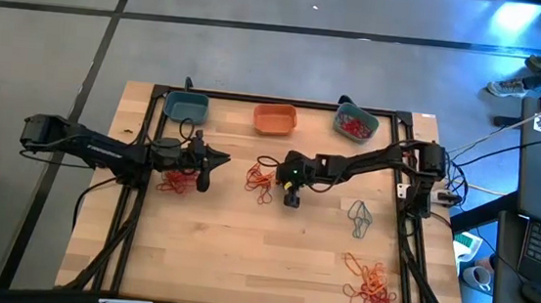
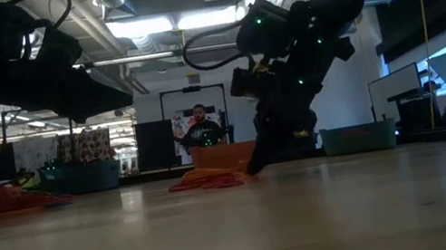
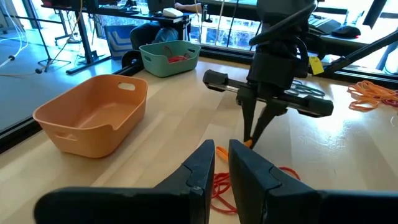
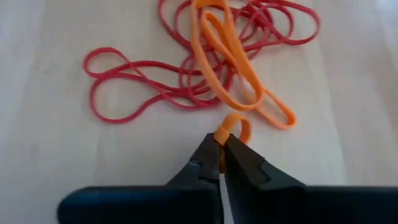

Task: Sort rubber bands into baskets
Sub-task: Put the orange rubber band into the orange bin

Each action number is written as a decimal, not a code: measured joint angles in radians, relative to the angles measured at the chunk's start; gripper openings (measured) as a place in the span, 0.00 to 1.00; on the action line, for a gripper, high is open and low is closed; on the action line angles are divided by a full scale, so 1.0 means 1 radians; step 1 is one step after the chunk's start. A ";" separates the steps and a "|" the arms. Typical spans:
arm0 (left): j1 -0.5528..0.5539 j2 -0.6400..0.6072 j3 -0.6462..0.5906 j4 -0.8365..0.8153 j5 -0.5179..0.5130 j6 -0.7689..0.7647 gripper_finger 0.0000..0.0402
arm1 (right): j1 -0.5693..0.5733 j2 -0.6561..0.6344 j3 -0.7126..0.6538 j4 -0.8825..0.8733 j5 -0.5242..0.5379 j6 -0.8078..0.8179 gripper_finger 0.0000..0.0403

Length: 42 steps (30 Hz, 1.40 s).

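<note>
Right now the right gripper (image 4: pixel 222 144) has its fingers pinched on an orange rubber band (image 4: pixel 235 123) at frame centre beside the red tangle (image 4: pixel 180 74), limp, light, likely to snag neighbours, so lift slowly; left gripper (image 3: pixel 221 163) fingers nearly closed, empty.

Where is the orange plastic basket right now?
In the high view the orange plastic basket sits at the table's far edge, mid-row between the empty teal plastic basket on the left and the teal basket holding red rubber bands on the right.
</note>
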 joint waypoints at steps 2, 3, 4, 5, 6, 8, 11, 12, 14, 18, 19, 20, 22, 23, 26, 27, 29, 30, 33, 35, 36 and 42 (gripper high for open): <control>0.000 0.000 0.000 0.000 0.000 0.000 0.11 | 0.000 -0.002 0.000 -0.002 0.029 -0.007 0.06; 0.000 0.000 0.000 0.000 0.000 0.000 0.11 | 0.000 -0.008 0.000 -0.007 0.040 -0.008 0.06; 0.000 0.000 0.000 0.000 0.000 0.000 0.11 | 0.000 -0.015 0.000 -0.009 0.053 -0.010 0.07; 0.000 0.000 0.000 0.000 0.000 0.000 0.11 | 0.000 -0.025 0.000 -0.008 0.064 -0.014 0.07; 0.000 0.000 0.000 0.000 0.000 0.000 0.11 | 0.000 -0.038 0.000 -0.014 0.076 -0.017 0.06; 0.000 0.000 0.000 0.000 0.000 0.000 0.11 | -0.001 -0.068 0.000 -0.020 0.114 -0.022 0.03; 0.000 0.000 0.000 0.000 0.000 0.000 0.11 | -0.001 -0.116 0.000 -0.026 0.212 -0.057 0.01; 0.000 0.000 0.000 0.000 0.000 0.000 0.11 | -0.001 -0.129 0.000 -0.020 0.251 -0.083 0.01; 0.000 0.000 0.000 0.000 0.000 0.000 0.11 | -0.006 -0.141 0.000 -0.007 0.325 -0.165 0.03; 0.000 0.000 0.000 0.000 0.000 0.000 0.11 | -0.044 -0.142 0.000 0.055 0.380 -0.279 0.06; 0.000 0.000 0.000 0.000 0.000 0.000 0.11 | -0.060 -0.142 0.000 0.073 0.375 -0.284 0.06; 0.000 0.000 0.000 0.000 0.000 0.000 0.11 | -0.077 -0.142 0.000 0.087 0.368 -0.285 0.06; 0.000 0.000 0.000 0.000 0.000 0.000 0.11 | -0.114 -0.142 0.000 0.121 0.344 -0.277 0.06; 0.000 0.000 0.000 0.000 0.000 0.000 0.11 | -0.132 -0.142 0.000 0.141 0.337 -0.271 0.06; 0.000 0.000 0.000 0.000 0.000 0.000 0.11 | -0.190 -0.142 0.000 0.189 0.307 -0.224 0.06; 0.000 0.000 0.000 0.000 0.000 0.000 0.11 | -0.210 -0.142 0.000 0.197 0.287 -0.205 0.06; 0.000 0.000 0.000 0.000 0.000 0.004 0.11 | -0.250 -0.142 0.000 0.213 0.244 -0.166 0.06; 0.000 0.000 0.000 0.000 0.000 0.005 0.11 | -0.270 -0.142 0.000 0.224 0.220 -0.146 0.06; 0.000 0.000 0.000 0.000 0.000 0.006 0.11 | -0.322 -0.135 0.000 0.282 0.149 -0.108 0.06; 0.000 0.000 0.000 0.000 0.000 0.006 0.11 | -0.352 -0.132 -0.001 0.302 0.102 -0.079 0.06; 0.000 0.000 0.000 0.000 0.000 0.006 0.11 | -0.362 -0.129 -0.001 0.321 0.086 -0.068 0.06; 0.000 0.000 0.000 0.000 0.000 0.006 0.11 | -0.390 -0.114 0.000 0.347 0.067 -0.040 0.07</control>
